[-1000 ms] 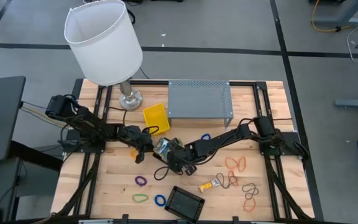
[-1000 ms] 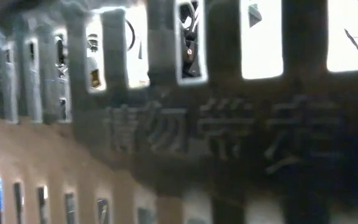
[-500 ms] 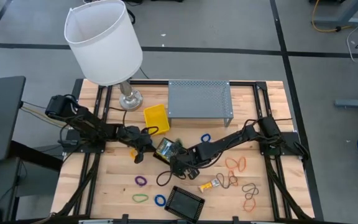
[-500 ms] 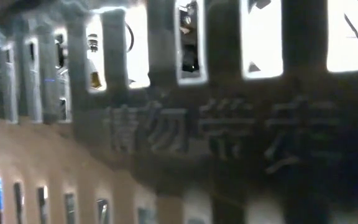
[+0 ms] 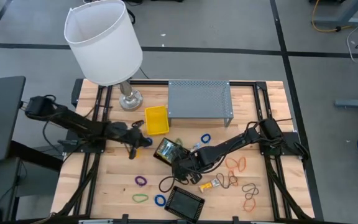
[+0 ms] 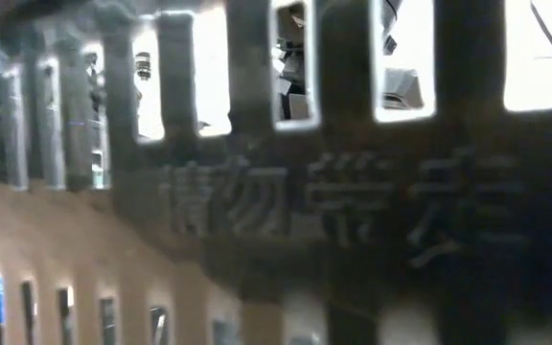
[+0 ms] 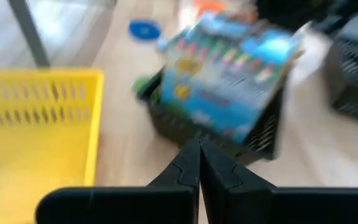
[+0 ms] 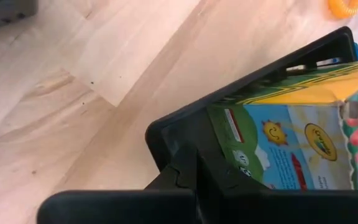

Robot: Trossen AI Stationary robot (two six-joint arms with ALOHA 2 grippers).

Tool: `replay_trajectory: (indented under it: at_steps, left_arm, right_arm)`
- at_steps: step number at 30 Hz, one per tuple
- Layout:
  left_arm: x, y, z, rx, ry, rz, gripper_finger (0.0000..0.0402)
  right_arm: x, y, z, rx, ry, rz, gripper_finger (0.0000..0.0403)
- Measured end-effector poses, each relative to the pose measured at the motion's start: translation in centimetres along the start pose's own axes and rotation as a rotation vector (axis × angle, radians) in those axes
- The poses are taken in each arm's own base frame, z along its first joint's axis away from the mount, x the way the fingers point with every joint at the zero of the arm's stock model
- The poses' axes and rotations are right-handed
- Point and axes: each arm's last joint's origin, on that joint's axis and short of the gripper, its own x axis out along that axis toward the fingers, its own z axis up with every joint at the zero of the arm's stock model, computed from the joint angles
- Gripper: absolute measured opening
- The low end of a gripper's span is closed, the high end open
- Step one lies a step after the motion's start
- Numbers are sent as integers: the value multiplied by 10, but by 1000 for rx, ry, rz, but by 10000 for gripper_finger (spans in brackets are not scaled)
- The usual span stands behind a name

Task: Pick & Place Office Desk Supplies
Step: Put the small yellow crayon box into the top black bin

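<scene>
A small black basket (image 5: 158, 154) sits mid-table with a green and yellow crayon box (image 5: 166, 148) lying in it. My right gripper (image 5: 179, 163) is at the basket's near right corner, shut on it. My left gripper (image 5: 143, 142) is shut, just left of the basket and apart from it; its wrist view shows the basket (image 7: 185, 127) and crayon box (image 7: 229, 81) ahead. Loose on the wood lie a second small crayon box (image 5: 211, 184) and purple (image 5: 141, 181), green (image 5: 140, 198), blue (image 5: 160, 200) and orange (image 5: 235, 163) rubber bands. My right gripper is shut on the black basket's wall at one corner (image 8: 166, 140), coming at it low from the table's right side. The fingers themselves hide whether one is inside and one outside. The crayon box (image 8: 284, 143) lies in the basket just beyond them.
A yellow basket (image 5: 156, 118), a grey perforated shelf (image 5: 199, 99) and a lamp with a white shade (image 5: 101, 40) stand at the far side. Another black basket (image 5: 185, 200) sits at the near edge, and its wall (image 6: 286, 211) fills the low view. Brown bands (image 5: 250, 193) lie near right.
My left arm has raised its gripper a little, still just left of the black basket. My right gripper has shifted a little toward the near edge with the basket's corner, and the basket with the crayon box has turned slightly.
</scene>
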Motion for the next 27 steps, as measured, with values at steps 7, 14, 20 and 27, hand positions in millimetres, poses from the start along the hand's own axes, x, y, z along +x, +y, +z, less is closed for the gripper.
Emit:
replay_trajectory:
  at_steps: [7,14,20,27]
  left_arm:
    - [-23,-16,17,109,-206,-153,3]
    - [-36,-22,24,171,-288,-162,4]
    - [-37,-22,22,162,-264,-160,11]
    - [-36,-22,21,158,-251,-166,12]
  right_arm:
    - [-3,5,3,-1,-23,30,0]
    - [-46,13,7,-23,-56,27,0]
    - [-92,13,4,98,-114,64,14]
    - [-103,32,-9,274,44,243,86]
